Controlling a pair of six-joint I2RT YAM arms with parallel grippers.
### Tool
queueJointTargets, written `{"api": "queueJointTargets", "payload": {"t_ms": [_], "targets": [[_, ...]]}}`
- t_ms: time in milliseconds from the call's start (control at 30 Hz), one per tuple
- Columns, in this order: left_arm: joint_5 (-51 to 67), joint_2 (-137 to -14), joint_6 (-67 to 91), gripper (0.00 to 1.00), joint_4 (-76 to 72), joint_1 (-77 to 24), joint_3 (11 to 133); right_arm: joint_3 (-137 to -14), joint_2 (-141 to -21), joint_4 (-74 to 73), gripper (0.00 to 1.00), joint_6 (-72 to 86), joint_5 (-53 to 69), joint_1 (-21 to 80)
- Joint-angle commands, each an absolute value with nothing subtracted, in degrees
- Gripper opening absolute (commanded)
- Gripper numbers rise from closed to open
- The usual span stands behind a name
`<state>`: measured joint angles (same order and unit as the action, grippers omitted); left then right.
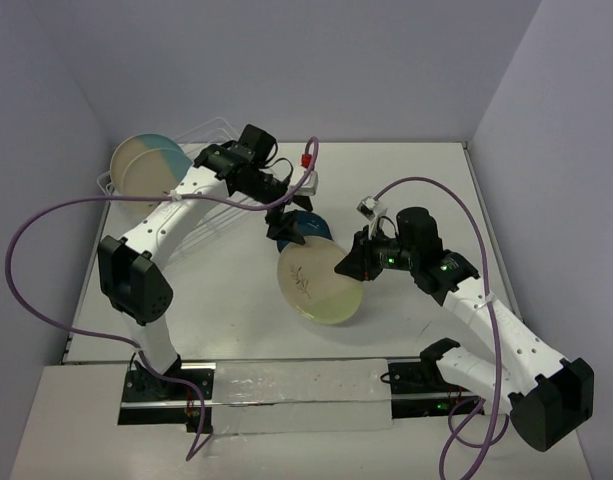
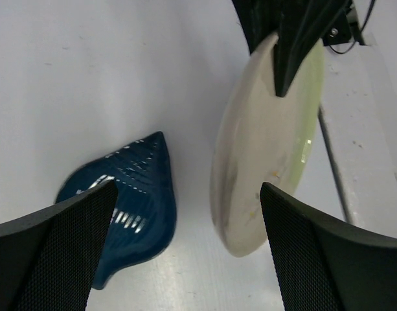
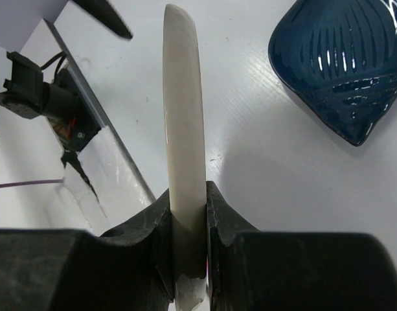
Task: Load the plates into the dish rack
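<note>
Right gripper is clamped on the rim of the cream plate, held edge-up over the table. It looks stiff, glazed, probably slick and breakable, so a firm rim pinch suits. Just beyond, the teal leaf plate lies flat under the left gripper, jaws spread, empty. Far left, the dish rack holds a beige-and-blue plate, and the left arm crosses that route.

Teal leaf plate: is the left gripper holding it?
No, the left gripper is wide open and the teal leaf plate lies on the table.
</note>
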<state>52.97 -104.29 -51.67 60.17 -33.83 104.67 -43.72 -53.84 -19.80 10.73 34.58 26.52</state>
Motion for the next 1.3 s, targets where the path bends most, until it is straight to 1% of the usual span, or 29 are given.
{"api": "queueJointTargets", "payload": {"t_ms": [0,200,267,300,367,400,500,533,567,600,633,667,733,767,800,867,900,933,967,1033,1133,1267], "targets": [[56.8,-103.1,-51.7,0.99,63.6,-34.5,102.9,-47.6,-52.0,-10.1,0.00,7.6,34.8,27.3],[58.0,-99.6,-47.5,0.99,57.6,-34.5,94.7,-48.3,-52.3,-8.3,0.00,4.9,36.9,27.5],[58.5,-98.7,-46.3,0.94,55.8,-34.5,91.7,-48.3,-52.5,-7.1,0.00,4.3,37.4,27.7],[58.5,-98.3,-45.3,0.90,54.6,-34.5,91.2,-48.2,-52.4,-6.8,0.00,4.3,37.1,27.6],[59.0,-97.6,-44.1,0.73,53.3,-34.5,89.8,-48.3,-52.9,-6.4,0.00,3.6,38.4,27.6],[59.4,-97.2,-43.9,0.62,52.8,-34.5,89.0,-48.3,-53.2,-6.0,0.00,3.5,38.9,27.7],[60.2,-96.3,-43.4,0.40,52.1,-34.5,88.5,-48.1,-53.8,-5.9,0.00,3.0,38.4,27.9],[59.9,-96.2,-43.2,0.32,51.9,-34.5,88.4,-48.0,-54.1,-5.9,0.00,2.5,38.2,27.9],[59.9,-96.2,-43.2,0.28,51.7,-34.5,88.4,-47.8,-54.1,-5.9,0.00,2.3,38.1,27.9],[59.0,-96.0,-43.5,0.21,51.5,-34.5,88.3,-47.4,-54.0,-5.9,0.00,1.8,37.7,28.3],[57.9,-95.9,-43.4,0.12,50.7,-34.5,88.1,-47.0,-53.8,-6.0,0.00,1.3,37.1,28.6],[56.7,-95.7,-41.9,0.00,48.3,-34.5,87.6,-46.5,-53.2,-6.1,0.00,0.7,36.1,28.8],[54.6,-95.1,-39.1,0.00,45.6,-34.5,87.0,-45.9,-52.6,-6.2,0.00,0.6,35.0,28.8],[52.5,-95.0,-37.3,0.00,44.4,-34.5,86.5,-45.4,-52.1,-6.1,0.02,0.7,32.9,28.8],[49.7,-94.5,-33.8,0.00,41.2,-34.4,86.1,-45.2,-51.7,-6.1,0.18,1.1,31.1,28.8],[47.5,-93.6,-31.5,0.00,37.8,-34.1,86.0,-45.1,-51.1,-6.1,0.48,1.7,28.9,28.8],[46.3,-93.2,-30.0,0.00,36.8,-33.5,85.8,-45.2,-50.8,-6.0,0.65,2.3,27.5,28.8],[45.2,-92.2,-28.7,0.00,34.6,-33.0,85.6,-45.6,-50.6,-5.8,0.73,3.2,24.5,28.8],[44.1,-91.5,-26.7,0.00,32.7,-32.5,85.3,-46.0,-50.6,-5.7,0.79,4.4,22.1,28.8],[36.9,-89.2,-23.8,0.00,27.0,-31.6,82.9,-46.7,-50.5,-5.2,0.91,7.3,19.2,28.8],[33.6,-86.2,-24.0,0.00,21.8,-29.6,82.1,-47.3,-50.2,-4.6,0.94,9.1,17.9,28.8],[33.1,-84.2,-22.6,0.00,22.5,-26.9,86.2,-47.1,-49.0,-4.3,0.97,10.0,16.5,28.8]]}}
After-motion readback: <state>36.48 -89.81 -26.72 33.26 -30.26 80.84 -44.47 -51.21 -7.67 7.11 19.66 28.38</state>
